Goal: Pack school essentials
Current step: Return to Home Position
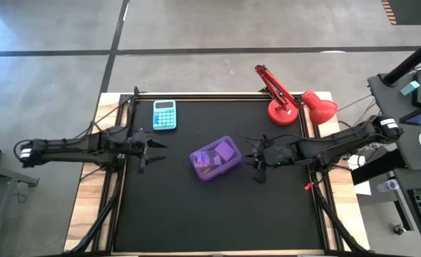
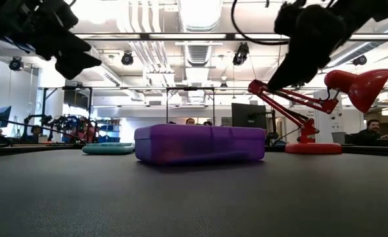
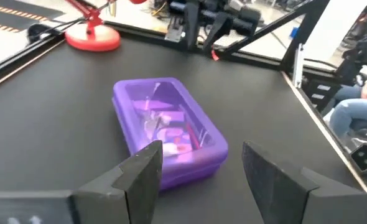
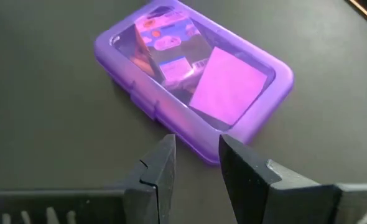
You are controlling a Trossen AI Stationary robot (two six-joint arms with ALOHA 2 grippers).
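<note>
A purple see-through box (image 1: 215,158) lies flat on the black table's middle with its lid on. Through the lid show the school essentials: a pale square sheet (image 4: 230,84), a printed packet (image 4: 165,37) and red-tinted items (image 3: 182,142). My left gripper (image 1: 153,151) hovers left of the box, open, its fingers (image 3: 147,163) apart and the box beyond them. My right gripper (image 1: 253,158) hovers right of the box, above the table, open by a narrow gap (image 4: 197,146) with nothing between its fingers.
A light-blue calculator (image 1: 164,114) lies at the far left of the table. A red desk lamp (image 1: 292,103) stands at the far right, its arm slanting over the back edge. Bare black table surrounds the box on the near side.
</note>
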